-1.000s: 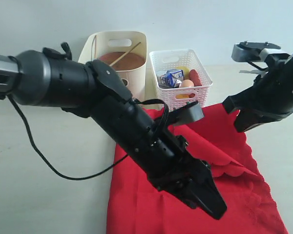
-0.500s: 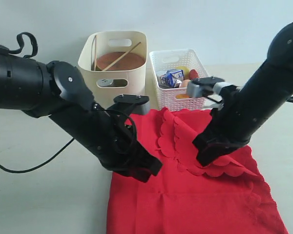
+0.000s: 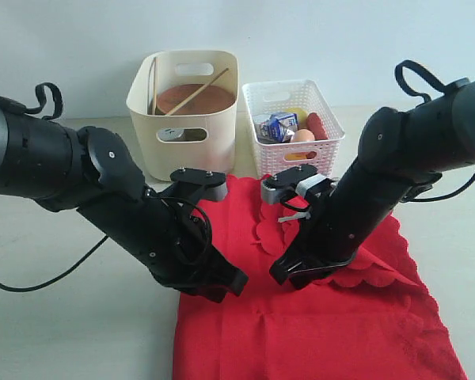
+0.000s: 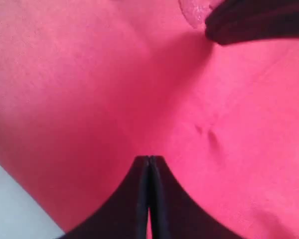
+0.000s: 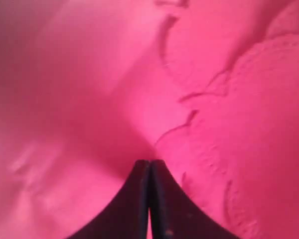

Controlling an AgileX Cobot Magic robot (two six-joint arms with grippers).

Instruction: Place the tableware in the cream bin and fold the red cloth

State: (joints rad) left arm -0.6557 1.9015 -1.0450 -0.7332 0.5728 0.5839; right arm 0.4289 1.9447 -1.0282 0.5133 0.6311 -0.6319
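The red cloth [image 3: 317, 332] lies on the table with its far part folded over, scalloped edges [image 3: 271, 226] on top. My left gripper [image 3: 234, 283] is shut, its tip down on the cloth's left part [image 4: 89, 74], nothing between the fingers [image 4: 142, 199]. My right gripper [image 3: 279, 275] is also shut, its tip pressing on the cloth beside the scalloped fold [image 5: 229, 99]. The two tips stand close together. The cream bin [image 3: 214, 119] at the back holds the brown plate [image 3: 196, 99] and chopsticks [image 3: 203, 87]; a steel cup [image 3: 171, 134] shows through its handle hole.
A white lattice basket [image 3: 326, 142] with a carton, egg and other foods stands right of the cream bin, touching the cloth's far edge. Both black arms lie low over the cloth, with a cable [image 3: 39, 277] trailing on the table at left.
My left arm pulled back from the cloth's near right toward its left part and its gripper shut. My right arm swung down from the upper right onto the cloth.
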